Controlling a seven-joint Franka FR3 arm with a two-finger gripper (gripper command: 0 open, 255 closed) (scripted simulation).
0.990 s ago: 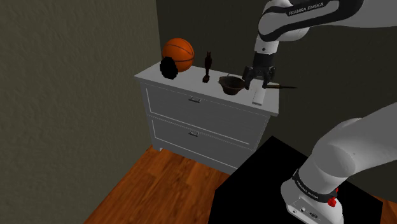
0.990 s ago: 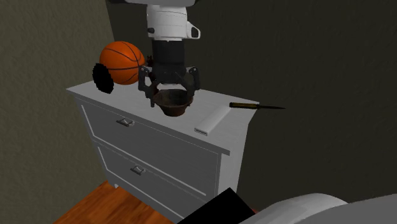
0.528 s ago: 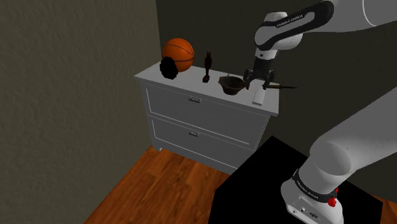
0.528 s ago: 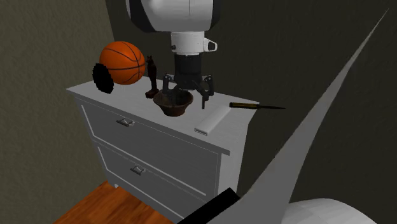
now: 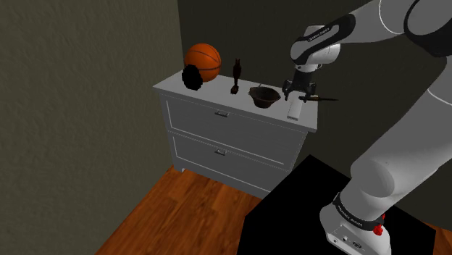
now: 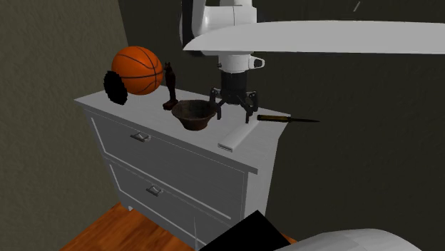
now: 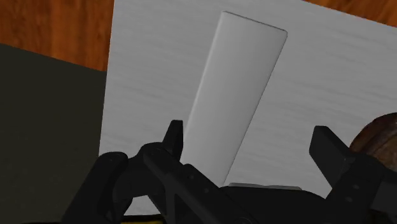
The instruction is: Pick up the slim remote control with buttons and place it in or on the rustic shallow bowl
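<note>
The remote (image 5: 295,109) is a plain white slim slab lying flat on the white dresser top (image 5: 217,101), near its end in the shoulder view's right. It also appears as the remote (image 6: 237,134) and remote (image 7: 238,95). Beside it stands the dark brown shallow bowl (image 5: 264,96), also bowl (image 6: 194,114) and bowl (image 7: 376,137). My gripper (image 5: 301,93) hangs just above the remote's far end, pointing down. The gripper (image 6: 233,113) is open with nothing in it. In the wrist view the gripper (image 7: 251,143) straddles the remote without touching it.
On the same top are an orange basketball (image 6: 137,70), a black round object (image 6: 114,86), a dark figurine (image 6: 170,87) and a thin dark tool with a yellow-marked handle (image 6: 289,119) behind the remote. The dresser has two drawers (image 5: 224,138). Wood floor lies below.
The gripper has travelled from above the bowl to above the remote's far end, staying open. The arm's upper links swung across the second exterior view. No object moved.
</note>
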